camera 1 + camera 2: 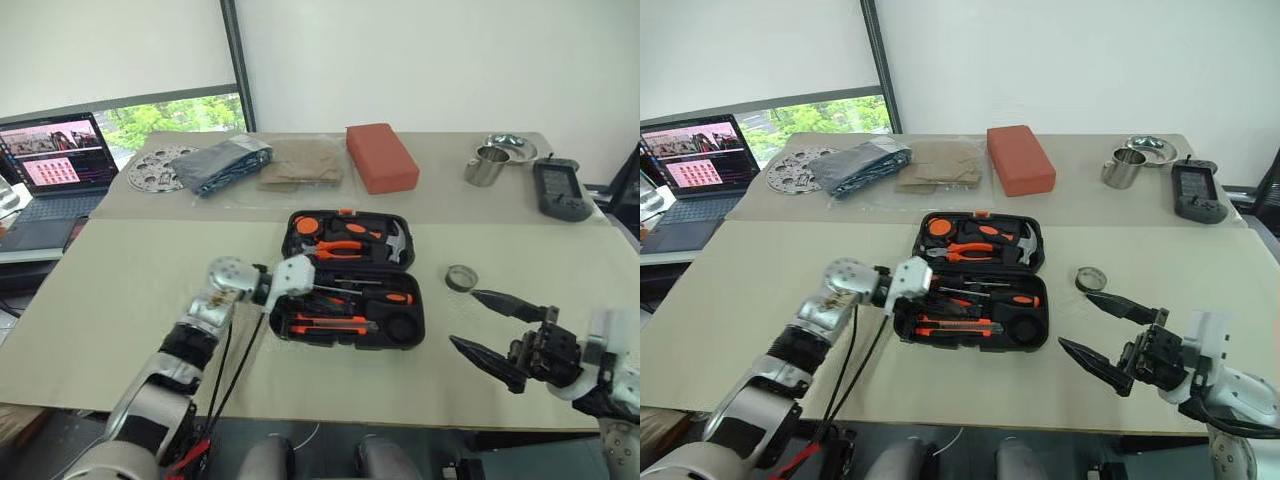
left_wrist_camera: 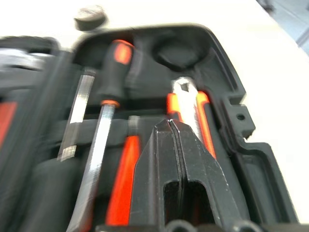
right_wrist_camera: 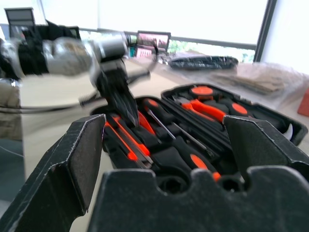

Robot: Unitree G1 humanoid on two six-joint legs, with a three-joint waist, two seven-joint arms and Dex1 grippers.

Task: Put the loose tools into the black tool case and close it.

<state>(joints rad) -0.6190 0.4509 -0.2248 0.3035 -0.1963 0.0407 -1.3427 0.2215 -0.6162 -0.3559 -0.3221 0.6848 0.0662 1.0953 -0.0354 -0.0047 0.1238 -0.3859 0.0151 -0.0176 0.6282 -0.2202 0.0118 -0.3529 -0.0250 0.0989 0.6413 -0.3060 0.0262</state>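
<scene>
The right claw (image 1: 1095, 326) is being held with its fingers spread wide and empty, nearest the table (image 1: 120, 300) edge. Just beyond it, the small grey tape roll (image 1: 461, 277) is lying loose on the table, near the black tool case (image 1: 350, 280) and to its right. The left claw (image 3: 120, 104) is being kept pressed together and empty over the open case, where screwdrivers and utility knife are already seated. The roll is probably best straddled squarely, then carried to the round recess (image 1: 403, 326).
</scene>
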